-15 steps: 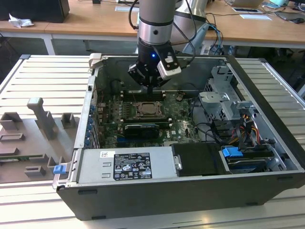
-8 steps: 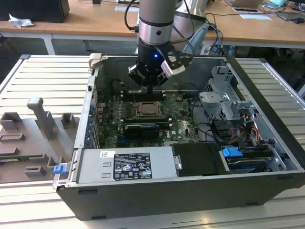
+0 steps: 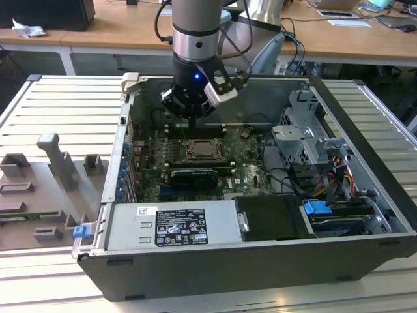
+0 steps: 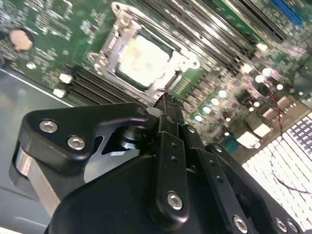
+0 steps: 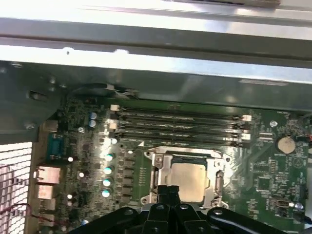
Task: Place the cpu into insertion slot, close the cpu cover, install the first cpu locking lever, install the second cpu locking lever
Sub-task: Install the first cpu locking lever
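Pinched shut and empty, the black claw hovers beside the thin silvery cpu cover, which lies over the pale silver-beige square cpu; this looks like locking-lever work, needing precise pressing.

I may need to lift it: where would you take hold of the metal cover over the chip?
Probably the outer rim of the cover, approached low from the side. It lies flat, framing the chip, so its top offers nothing to pinch; only the thin edge could be caught by the fingers.

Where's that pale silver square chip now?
In both wrist views the pale silver square chip sits in the silver-rimmed socket, beside the long black memory slots, beyond the black gripper.
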Robot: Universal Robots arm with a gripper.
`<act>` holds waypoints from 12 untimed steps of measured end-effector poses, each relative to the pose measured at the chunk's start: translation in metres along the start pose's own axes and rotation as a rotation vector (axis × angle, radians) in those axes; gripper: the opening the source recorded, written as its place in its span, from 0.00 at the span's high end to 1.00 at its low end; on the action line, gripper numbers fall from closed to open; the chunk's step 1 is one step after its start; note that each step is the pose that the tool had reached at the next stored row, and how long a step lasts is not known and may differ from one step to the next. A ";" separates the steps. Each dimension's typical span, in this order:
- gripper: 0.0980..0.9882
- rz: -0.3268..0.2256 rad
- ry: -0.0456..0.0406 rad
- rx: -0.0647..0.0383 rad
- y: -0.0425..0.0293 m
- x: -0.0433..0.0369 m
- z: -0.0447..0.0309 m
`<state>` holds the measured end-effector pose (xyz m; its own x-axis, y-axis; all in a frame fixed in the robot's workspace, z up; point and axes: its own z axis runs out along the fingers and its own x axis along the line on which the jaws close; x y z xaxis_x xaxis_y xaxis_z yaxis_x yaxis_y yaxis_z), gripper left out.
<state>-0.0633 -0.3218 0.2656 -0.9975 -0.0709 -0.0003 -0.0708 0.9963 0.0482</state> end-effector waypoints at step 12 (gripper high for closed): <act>0.99 0.000 0.0000 0.000 0.0169 0.0351 0.0043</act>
<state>-0.0995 -0.3072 0.2622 -0.9975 -0.0708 -0.0003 -0.0707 0.9963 0.0483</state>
